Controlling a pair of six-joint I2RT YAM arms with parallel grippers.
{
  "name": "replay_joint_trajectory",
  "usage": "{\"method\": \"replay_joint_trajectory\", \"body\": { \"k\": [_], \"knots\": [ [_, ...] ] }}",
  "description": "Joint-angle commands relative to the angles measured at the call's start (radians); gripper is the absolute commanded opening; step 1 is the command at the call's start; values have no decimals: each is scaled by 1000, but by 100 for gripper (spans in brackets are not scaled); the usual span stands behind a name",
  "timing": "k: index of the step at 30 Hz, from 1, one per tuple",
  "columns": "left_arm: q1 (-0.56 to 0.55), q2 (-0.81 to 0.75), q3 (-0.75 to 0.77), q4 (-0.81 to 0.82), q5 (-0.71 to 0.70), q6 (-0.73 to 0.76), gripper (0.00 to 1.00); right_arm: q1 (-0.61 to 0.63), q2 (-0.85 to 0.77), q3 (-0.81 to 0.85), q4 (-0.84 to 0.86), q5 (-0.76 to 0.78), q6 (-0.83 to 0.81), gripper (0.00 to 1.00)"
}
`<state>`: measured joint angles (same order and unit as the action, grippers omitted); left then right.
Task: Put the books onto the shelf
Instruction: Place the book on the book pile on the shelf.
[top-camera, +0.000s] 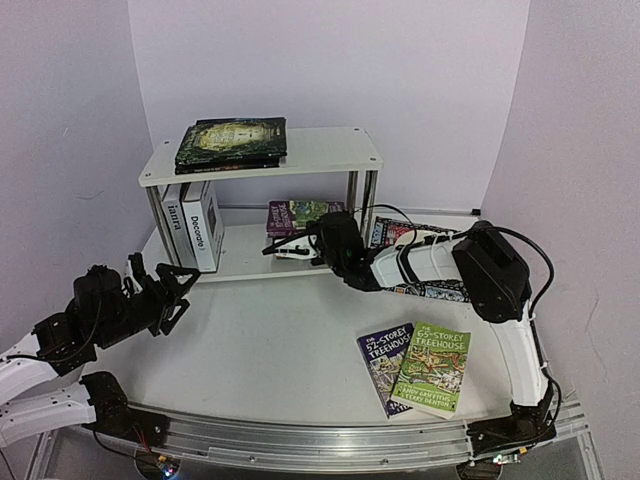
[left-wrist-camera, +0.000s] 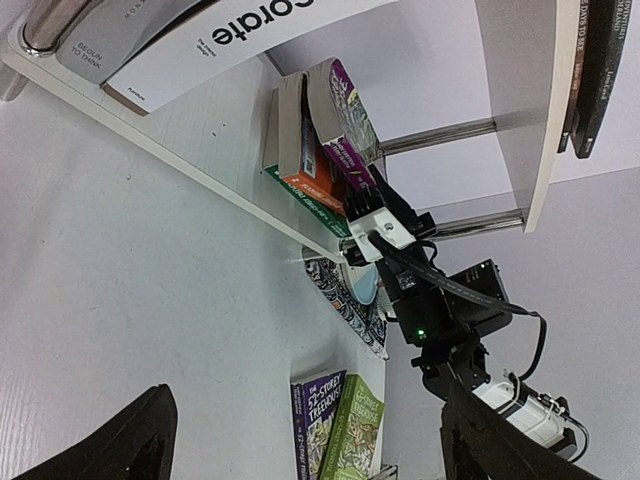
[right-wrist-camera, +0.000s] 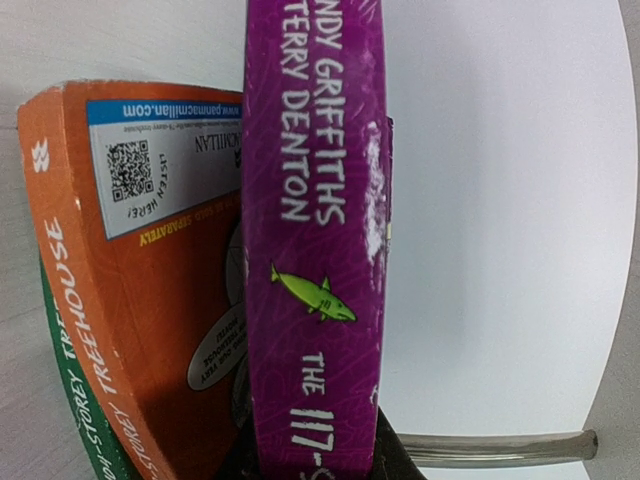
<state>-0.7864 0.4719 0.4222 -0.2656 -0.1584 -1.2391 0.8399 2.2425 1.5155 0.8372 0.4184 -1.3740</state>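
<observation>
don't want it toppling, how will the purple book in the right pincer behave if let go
The purple book looks like a slim paperback held roughly flat over the stacked books, so it would probably settle onto them once the right pincer lets go. The orange book beneath it lies flat, so likely some support. Its glossy cover may slide on the stack.

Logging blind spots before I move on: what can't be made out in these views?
Fingertips of the right gripper: hidden behind the purple paperback book it clamps, right wrist view.
That book's title: cut off by the bottom edge, same view.
Dark-covered books atop the white two-tier shelf: titles too small, top view.
Dark patterned mat: mostly covered by the right arm, top view.
</observation>
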Motion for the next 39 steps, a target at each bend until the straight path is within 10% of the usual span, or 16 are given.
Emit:
{"method": "replay_joint_trajectory", "body": {
  "k": [1, 15, 23, 39],
  "knots": [
    [1, -21, -5, -4, -7, -8, 93, -11, -30, 15, 32, 28, 34, 18],
    [1, 23, 8, -9, 4, -17, 93, -26, -84, 46, -216, 24, 105, 46],
    [1, 27, 14, -9, 5, -12, 93, -28, -150, 19, -297, -25, 148, 97],
    [1, 42, 21, -9, 5, -6, 93, -28, -122, 161, -559, -57, 240, 95]
  ]
}}
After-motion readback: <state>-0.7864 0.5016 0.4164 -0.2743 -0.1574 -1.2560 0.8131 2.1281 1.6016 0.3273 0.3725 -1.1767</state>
